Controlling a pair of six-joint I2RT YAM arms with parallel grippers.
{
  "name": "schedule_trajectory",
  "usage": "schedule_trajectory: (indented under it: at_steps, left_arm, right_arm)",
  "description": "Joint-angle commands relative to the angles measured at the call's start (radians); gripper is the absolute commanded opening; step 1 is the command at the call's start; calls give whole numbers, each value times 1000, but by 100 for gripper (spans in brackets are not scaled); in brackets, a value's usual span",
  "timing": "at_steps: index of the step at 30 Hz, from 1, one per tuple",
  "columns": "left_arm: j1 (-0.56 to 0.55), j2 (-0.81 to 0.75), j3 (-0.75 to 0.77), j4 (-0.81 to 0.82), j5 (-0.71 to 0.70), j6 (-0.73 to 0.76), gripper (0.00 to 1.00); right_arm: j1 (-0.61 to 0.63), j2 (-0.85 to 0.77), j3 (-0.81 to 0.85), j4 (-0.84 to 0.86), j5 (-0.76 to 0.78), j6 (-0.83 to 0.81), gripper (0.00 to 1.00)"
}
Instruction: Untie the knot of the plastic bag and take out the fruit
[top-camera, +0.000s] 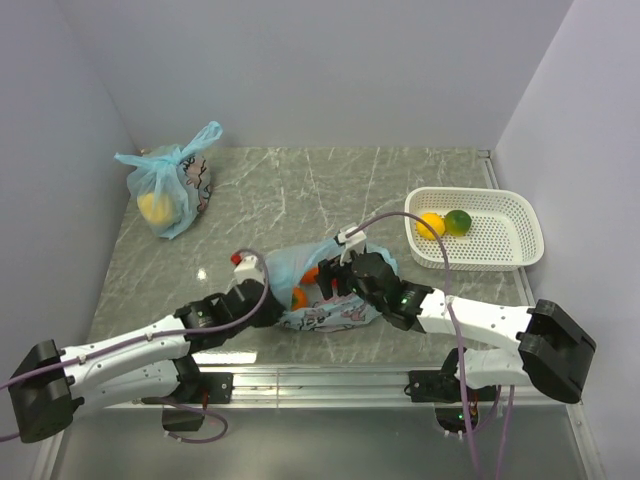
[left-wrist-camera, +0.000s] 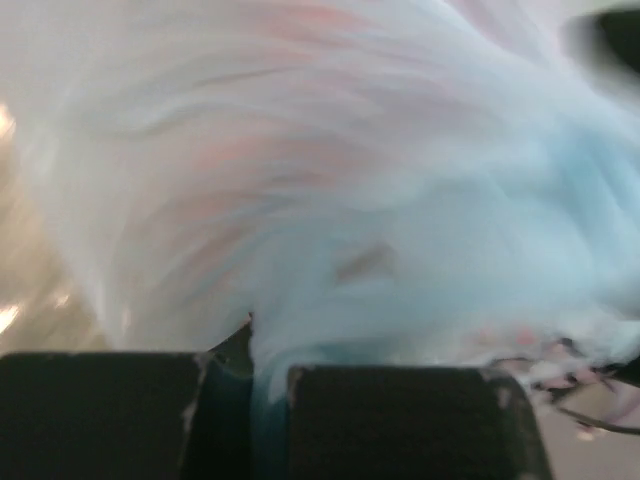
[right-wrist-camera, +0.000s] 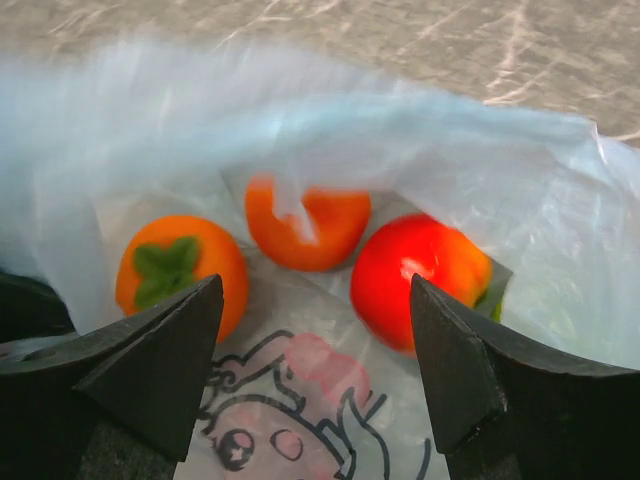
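Right tool (right-wrist-camera: 315, 290) wide at bag (right-wrist-camera: 300, 130) rim

You look at a counter (top-camera: 300, 190) of grey-green marbled stone with pale veins. A plain white back wall (top-camera: 300, 70) stands behind it, and a left wall (top-camera: 50, 150) and a right wall (top-camera: 585, 110) close its sides. The light is soft and even.
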Motion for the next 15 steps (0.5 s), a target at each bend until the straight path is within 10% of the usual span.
schedule_trajectory:
  at_steps: [1, 15]
  left_arm:
    - [0, -64, -101, -83, -45, -206, 1]
    - [0, -194, -164, -137, -106, -276, 1]
  right_arm:
    - [6, 23, 27, 45, -82, -16, 81]
    - [116, 232, 169, 62, -222, -36, 82]
